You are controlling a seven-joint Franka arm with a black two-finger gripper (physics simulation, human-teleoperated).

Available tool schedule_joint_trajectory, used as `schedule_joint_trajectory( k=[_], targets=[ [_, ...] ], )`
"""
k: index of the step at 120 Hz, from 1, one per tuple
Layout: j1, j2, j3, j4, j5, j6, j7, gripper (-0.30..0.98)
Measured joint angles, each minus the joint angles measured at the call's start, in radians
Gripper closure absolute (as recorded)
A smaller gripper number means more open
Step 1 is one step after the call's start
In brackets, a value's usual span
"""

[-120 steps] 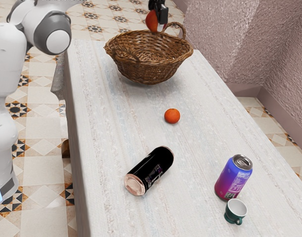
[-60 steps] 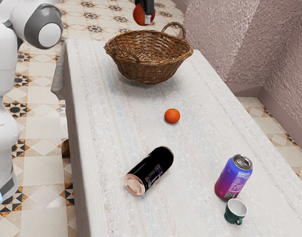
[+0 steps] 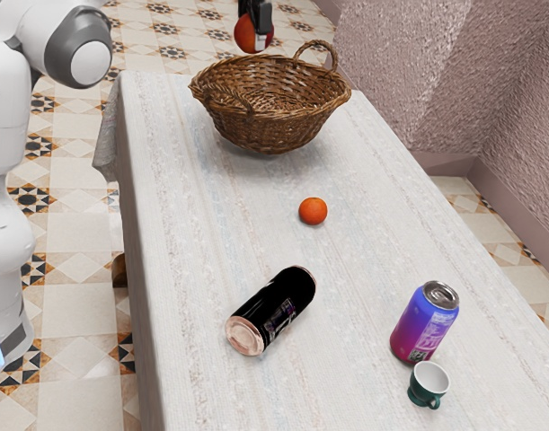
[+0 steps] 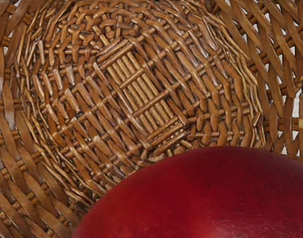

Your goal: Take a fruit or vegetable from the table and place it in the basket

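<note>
1. Claw, black, two-fingered (image 3: 259, 34): one, at the end of the white arm (image 3: 72, 45), raised over the basket; pinching a red fruit between its fingertips.
2. Red fruit (image 3: 245, 34): one, smooth-skinned, rounded, with an orange tinge in the exterior view. Lodged at the fingertips, the near finger lying across its face; the larger share bulges out toward the exterior view's left, and its underside reaches a little below the near fingertip. Held in the air above the basket, not resting in it. In the wrist view, its deep red curve lies between the hand and the woven basket floor.
3. Basket (image 3: 274, 126): one, brown wicker, upright on the table, open at the top, with arched handles.
4. Orange (image 3: 313, 211): one, small, round, resting on the table between the basket and the black can.
5. Black can (image 3: 278, 301): one, lying on its side, pinkish end showing.
6. Blue-and-purple can (image 3: 425, 323): one, standing upright, silver top.
7. Cup (image 3: 429, 384): one, green outside, white within, just beside item 6.
8. Table (image 3: 198, 269): one, covered with a pale, faintly striped cloth.
</note>
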Motion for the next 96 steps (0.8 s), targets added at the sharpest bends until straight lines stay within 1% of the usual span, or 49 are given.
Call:
schedule_joint_trajectory(
  k=[14,28,52,70,90,96],
  targets=[
    [-0.001,-0.003,0.001,0.000,-0.015,-0.004,0.008,0.33],
    [-0.007,-0.003,0.003,0.000,-0.032,-0.011,0.015,0.20],
    [-0.022,-0.006,0.006,0.000,-0.047,-0.020,0.024,0.13],
    [-0.030,-0.005,0.008,0.000,-0.049,-0.023,0.029,0.05],
    [-0.030,-0.004,0.006,0.001,-0.049,-0.026,0.033,0.01],
    [-0.057,-0.007,0.002,0.001,-0.049,-0.035,0.033,0.01]
  ],
)
